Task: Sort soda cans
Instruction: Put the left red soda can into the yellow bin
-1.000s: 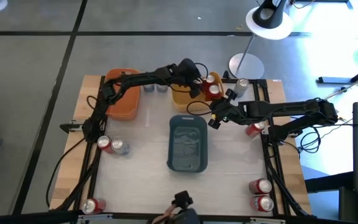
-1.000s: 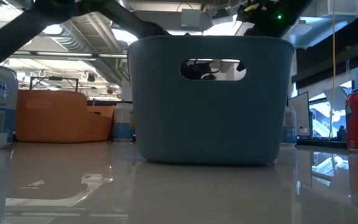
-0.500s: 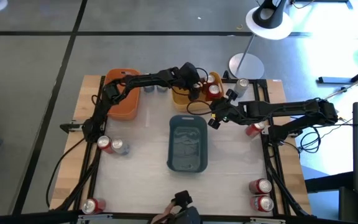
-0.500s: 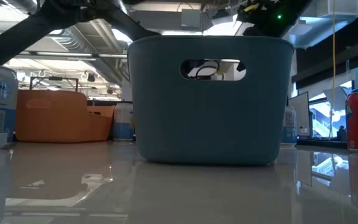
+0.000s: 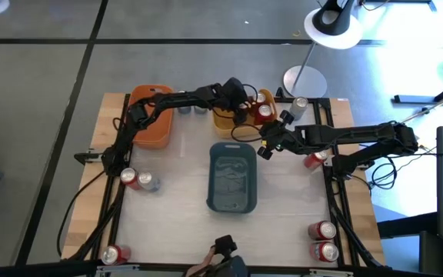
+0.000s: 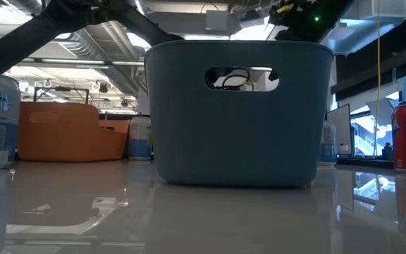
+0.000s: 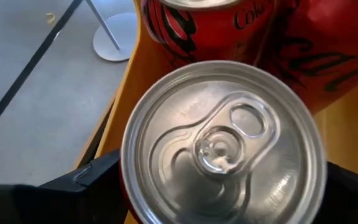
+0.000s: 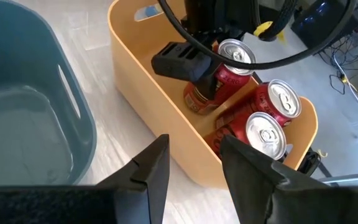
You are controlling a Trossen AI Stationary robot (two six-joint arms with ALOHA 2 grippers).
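My left gripper [image 5: 243,108] reaches over the yellow bin [image 5: 225,119] at the table's far side and is open around a red soda can [image 8: 224,79], whose silver top [image 7: 222,146] fills the left wrist view. Two more red cans [image 8: 277,99] [image 8: 265,134] lie tilted in that bin, leaning on its right wall. My right gripper [image 8: 194,165] hovers partly closed above the table between the yellow bin and the blue-grey bin [image 5: 233,177]. Other red and silver cans stand about the table. My left gripper has the red can between its two fingers, one on each side of the can's body just under the top rim [image 7: 132,186]. The fingers [image 8: 179,62] come from above, pointing down. The can stays nearly upright inside the yellow bin; whether its base rests on the floor, I cannot tell.
An orange bin [image 5: 154,115] stands at the far left with two silver cans [image 5: 191,109] beside it. Cans also stand at the left [image 5: 128,178] [image 5: 148,182], the near left corner [image 5: 114,254], the right [image 5: 314,159] and the near right [image 5: 324,240]. A silver can [image 5: 298,104] stands far right.
My left gripper, open around the red can, has come down a little and toward the near edge, deeper into the yellow bin. The right arm has kept still.
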